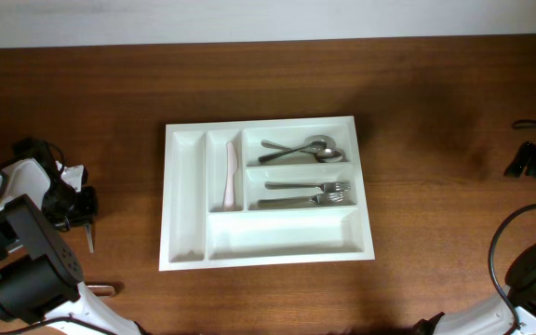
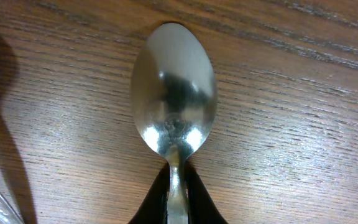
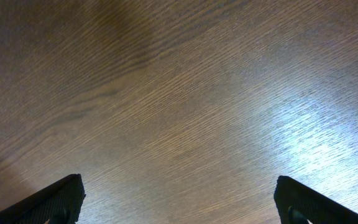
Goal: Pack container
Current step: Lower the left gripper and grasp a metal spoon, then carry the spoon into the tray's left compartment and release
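Where the left claw [image 2: 176, 194] pinches, the oval metal spoon [image 2: 174, 93] gleams.

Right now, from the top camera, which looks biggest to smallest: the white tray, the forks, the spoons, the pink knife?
1. white tray
2. forks and spoons: about alike, can't rank them
3. pink knife, slightly shorter
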Controlling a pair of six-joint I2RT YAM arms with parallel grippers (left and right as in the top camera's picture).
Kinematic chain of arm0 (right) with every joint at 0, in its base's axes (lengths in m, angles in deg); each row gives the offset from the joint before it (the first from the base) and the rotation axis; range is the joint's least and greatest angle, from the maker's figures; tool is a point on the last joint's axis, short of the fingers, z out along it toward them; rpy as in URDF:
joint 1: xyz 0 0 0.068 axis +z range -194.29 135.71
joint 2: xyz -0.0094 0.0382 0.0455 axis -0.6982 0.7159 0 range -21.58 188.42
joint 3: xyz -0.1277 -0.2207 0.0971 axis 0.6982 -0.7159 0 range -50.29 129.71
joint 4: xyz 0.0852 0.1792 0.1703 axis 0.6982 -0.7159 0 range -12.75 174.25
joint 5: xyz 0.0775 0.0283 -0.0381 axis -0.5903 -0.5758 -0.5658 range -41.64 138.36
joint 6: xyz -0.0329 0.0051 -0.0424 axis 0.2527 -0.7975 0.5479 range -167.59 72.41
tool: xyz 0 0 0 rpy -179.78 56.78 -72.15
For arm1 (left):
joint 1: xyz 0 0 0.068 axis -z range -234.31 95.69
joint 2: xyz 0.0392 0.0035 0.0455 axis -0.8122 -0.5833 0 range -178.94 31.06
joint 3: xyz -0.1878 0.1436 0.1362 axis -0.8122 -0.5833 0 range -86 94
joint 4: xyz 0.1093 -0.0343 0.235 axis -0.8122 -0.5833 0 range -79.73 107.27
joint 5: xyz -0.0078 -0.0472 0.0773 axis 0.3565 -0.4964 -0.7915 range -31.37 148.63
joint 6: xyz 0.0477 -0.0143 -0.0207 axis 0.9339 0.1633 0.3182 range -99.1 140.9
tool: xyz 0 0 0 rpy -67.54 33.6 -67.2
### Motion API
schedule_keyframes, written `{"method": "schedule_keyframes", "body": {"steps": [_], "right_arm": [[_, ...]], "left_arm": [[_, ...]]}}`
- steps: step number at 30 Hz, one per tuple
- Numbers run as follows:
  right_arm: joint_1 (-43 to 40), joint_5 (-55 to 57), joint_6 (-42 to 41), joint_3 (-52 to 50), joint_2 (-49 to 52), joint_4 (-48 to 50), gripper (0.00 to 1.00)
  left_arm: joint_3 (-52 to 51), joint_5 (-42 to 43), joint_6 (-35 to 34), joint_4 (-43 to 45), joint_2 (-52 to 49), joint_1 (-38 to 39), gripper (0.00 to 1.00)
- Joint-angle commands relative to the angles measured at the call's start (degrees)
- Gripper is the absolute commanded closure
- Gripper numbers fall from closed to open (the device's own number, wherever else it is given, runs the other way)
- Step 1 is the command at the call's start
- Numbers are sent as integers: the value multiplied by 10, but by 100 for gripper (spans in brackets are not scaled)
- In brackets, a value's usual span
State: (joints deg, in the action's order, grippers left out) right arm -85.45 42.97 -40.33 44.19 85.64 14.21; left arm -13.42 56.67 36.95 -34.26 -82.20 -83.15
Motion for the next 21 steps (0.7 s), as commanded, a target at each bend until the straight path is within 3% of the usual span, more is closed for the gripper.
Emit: {"method": "schedule_keyframes", "body": {"steps": [1, 12, 21], "right_arm": [[-2, 1, -5, -1, 2, 0, 1], [-2, 1, -5, -1, 2, 0, 1], [-2, 1, -5, -1, 2, 0, 1]], "left_arm": [[-12, 7, 0, 6, -4, 0, 96], [42, 25, -4, -35, -4, 0, 98], [191, 89, -4, -144, -4, 32, 95]]}}
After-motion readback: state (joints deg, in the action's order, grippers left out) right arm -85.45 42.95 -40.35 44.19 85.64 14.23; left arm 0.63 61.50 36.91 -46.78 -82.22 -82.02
